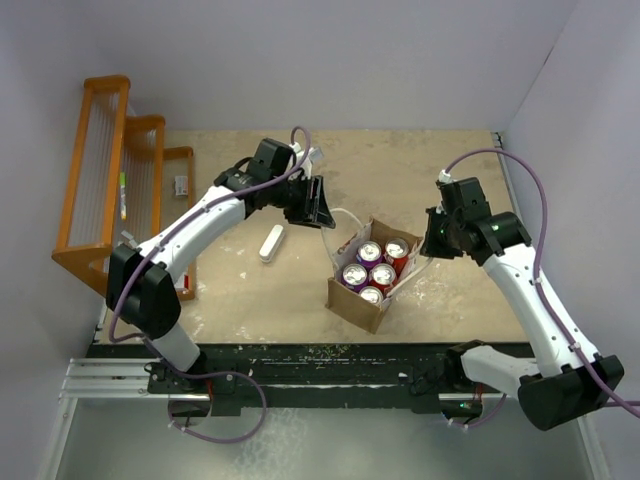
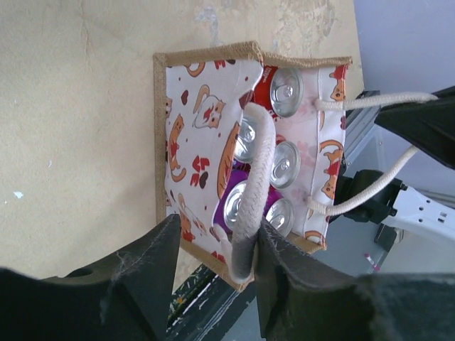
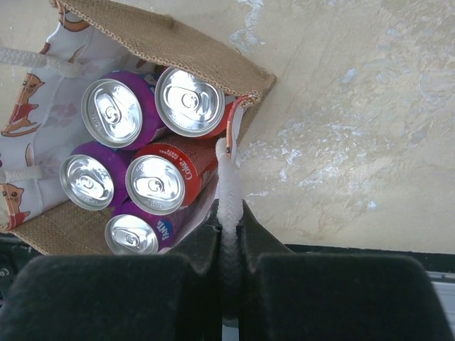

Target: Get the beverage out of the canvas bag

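Note:
The canvas bag stands open near the table's middle, with tan sides and a white cat-print lining. It holds several upright beverage cans, red Coke and purple Fanta. My left gripper is above the bag's far-left side. Its jaws are open, and one white cord handle lies against the right finger. My right gripper is at the bag's right side, shut on the other cord handle and holding it taut.
An orange wooden rack stands at the far left. A small white object lies on the table left of the bag. The table's black front rail runs just below the bag. Walls close in at the back and right.

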`<state>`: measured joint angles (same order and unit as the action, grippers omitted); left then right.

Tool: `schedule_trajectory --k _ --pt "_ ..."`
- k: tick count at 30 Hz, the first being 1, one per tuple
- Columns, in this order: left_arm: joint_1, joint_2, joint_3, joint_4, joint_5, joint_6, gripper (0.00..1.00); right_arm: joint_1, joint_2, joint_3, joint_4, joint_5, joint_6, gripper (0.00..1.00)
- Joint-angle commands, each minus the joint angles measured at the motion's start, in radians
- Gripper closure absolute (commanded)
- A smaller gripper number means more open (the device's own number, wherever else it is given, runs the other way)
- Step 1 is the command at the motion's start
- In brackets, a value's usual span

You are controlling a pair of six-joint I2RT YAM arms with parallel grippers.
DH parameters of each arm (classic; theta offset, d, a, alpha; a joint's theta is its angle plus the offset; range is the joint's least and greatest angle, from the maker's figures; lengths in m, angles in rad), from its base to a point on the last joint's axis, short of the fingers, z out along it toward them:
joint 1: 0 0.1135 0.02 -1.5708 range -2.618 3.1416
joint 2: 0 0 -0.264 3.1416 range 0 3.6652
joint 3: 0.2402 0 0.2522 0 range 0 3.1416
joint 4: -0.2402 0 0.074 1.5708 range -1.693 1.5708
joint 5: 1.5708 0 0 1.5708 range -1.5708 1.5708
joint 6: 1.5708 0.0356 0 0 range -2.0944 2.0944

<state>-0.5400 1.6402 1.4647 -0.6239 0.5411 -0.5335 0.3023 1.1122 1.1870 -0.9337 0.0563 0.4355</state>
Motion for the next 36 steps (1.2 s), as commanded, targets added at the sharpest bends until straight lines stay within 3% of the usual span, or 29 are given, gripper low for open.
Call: schedule_trajectory --k 1,2,5,10,21,31,36 --pt "0.006 0.055 0.08 0.057 0.025 0.038 0.53 -0.005 -0.021 0.056 0.1 0.01 -0.001 0.98" --pt "0.006 0.068 0.098 0.048 0.028 0.041 0.57 -0.005 -0.013 0.063 0.105 0.011 -0.006 0.98" --pt "0.008 0.068 0.127 0.037 0.004 0.05 0.83 -0.005 0.015 0.095 0.121 0.017 -0.023 0.98" --pt "0.011 0.024 0.134 0.018 -0.055 0.078 1.0 -0.004 0.069 0.157 0.188 0.006 -0.07 0.98" --pt "0.017 -0.115 0.021 0.038 -0.114 0.074 1.0 -0.003 0.13 0.225 0.207 -0.052 -0.092 0.98" --pt "0.017 -0.132 -0.042 0.101 -0.054 0.026 1.0 -0.003 0.014 0.067 0.118 0.02 -0.042 0.96" --pt "0.017 -0.127 -0.049 0.097 -0.029 0.03 1.0 -0.004 -0.038 -0.005 0.102 0.099 -0.004 0.85"
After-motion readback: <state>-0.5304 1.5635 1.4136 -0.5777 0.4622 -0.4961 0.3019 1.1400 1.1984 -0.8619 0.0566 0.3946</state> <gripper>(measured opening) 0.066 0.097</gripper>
